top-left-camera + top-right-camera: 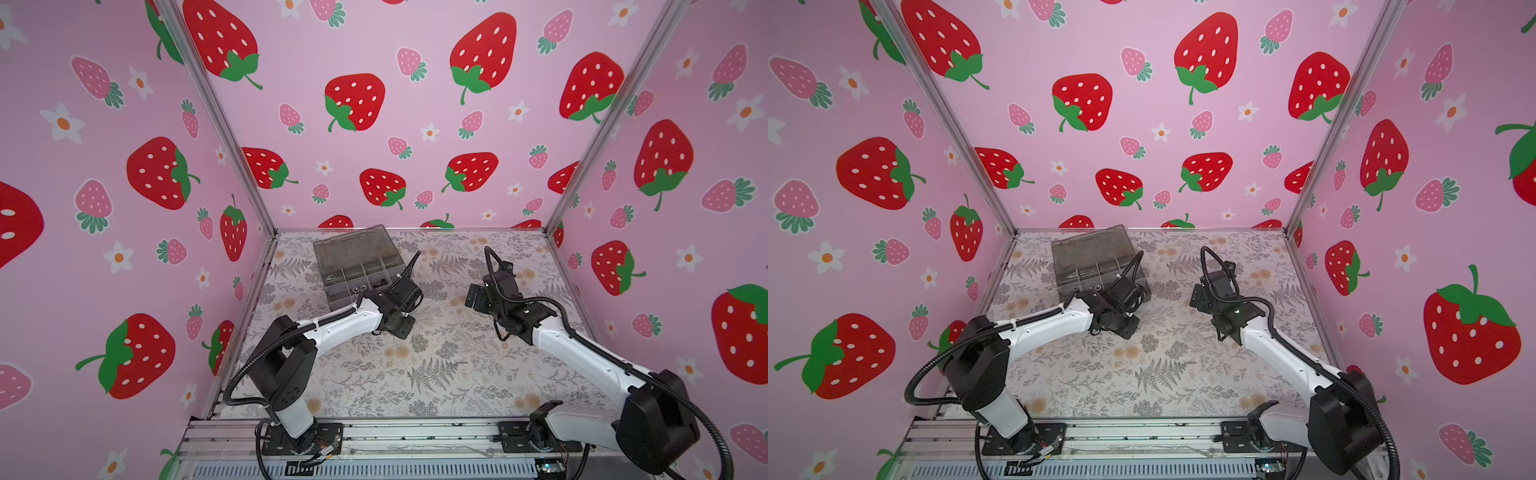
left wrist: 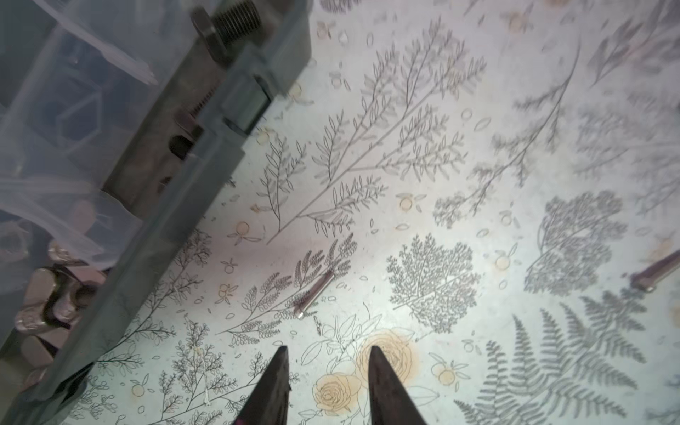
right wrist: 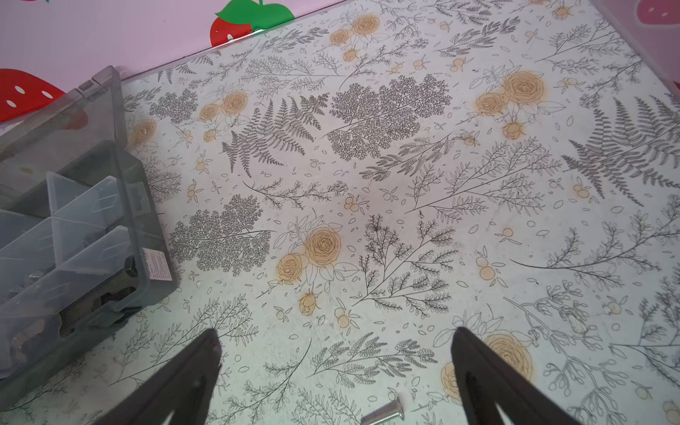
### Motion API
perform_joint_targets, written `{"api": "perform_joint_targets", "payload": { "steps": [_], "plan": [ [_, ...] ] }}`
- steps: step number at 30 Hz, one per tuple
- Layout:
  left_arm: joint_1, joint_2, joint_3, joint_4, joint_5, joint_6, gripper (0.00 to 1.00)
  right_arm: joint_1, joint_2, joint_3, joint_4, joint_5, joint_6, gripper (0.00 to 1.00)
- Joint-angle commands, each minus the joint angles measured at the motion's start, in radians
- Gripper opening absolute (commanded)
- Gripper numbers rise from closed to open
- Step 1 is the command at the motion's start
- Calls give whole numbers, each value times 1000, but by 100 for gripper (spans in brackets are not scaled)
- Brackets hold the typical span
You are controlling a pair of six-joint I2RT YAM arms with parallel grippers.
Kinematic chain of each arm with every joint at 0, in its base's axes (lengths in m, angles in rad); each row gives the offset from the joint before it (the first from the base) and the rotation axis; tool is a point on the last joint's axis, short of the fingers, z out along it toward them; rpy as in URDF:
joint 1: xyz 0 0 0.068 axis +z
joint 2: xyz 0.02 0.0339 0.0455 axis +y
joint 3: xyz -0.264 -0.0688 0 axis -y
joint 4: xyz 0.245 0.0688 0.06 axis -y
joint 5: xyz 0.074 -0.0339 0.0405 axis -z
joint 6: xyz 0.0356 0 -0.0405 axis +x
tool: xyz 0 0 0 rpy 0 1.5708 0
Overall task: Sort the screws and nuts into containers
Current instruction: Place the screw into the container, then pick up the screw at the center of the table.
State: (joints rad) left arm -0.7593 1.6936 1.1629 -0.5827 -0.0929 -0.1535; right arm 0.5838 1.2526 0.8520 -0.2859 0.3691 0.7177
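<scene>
Left wrist view shows our left gripper (image 2: pixel 327 364) part-open and empty beside the organiser box (image 2: pixel 176 228); we judge it is aimed at the silver screw (image 2: pixel 314 294) loose on the table (image 2: pixel 478 184) just ahead. Our right gripper (image 3: pixel 336 335) gapes empty near a second screw (image 3: pixel 382 414).

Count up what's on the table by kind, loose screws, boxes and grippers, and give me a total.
Silver screws lying loose: 3
Organiser box: 1
Grippers, left gripper and right gripper: 2
Total: 6
</scene>
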Motion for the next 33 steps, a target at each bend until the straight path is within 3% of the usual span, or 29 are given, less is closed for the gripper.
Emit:
{"api": "perform_joint_targets", "payload": {
  "steps": [1, 11, 25, 28, 33],
  "plan": [
    [2, 22, -8, 9, 11, 90, 36, -7, -10, -10, -15, 12, 27, 100],
    [3, 195, 89, -67, 57, 215, 31, -7, -34, -18, -27, 30, 42, 100],
    [-2, 170, 121, -91, 36, 272, 31, -7, -16, -13, -26, 22, 43, 100],
    [-1, 160, 131, -95, 56, 307, 37, -7, -17, -13, -23, 19, 40, 100],
    [1, 170, 148, -86, 29, 341, 37, -7, -21, -13, -27, 19, 39, 100]
  ]
}}
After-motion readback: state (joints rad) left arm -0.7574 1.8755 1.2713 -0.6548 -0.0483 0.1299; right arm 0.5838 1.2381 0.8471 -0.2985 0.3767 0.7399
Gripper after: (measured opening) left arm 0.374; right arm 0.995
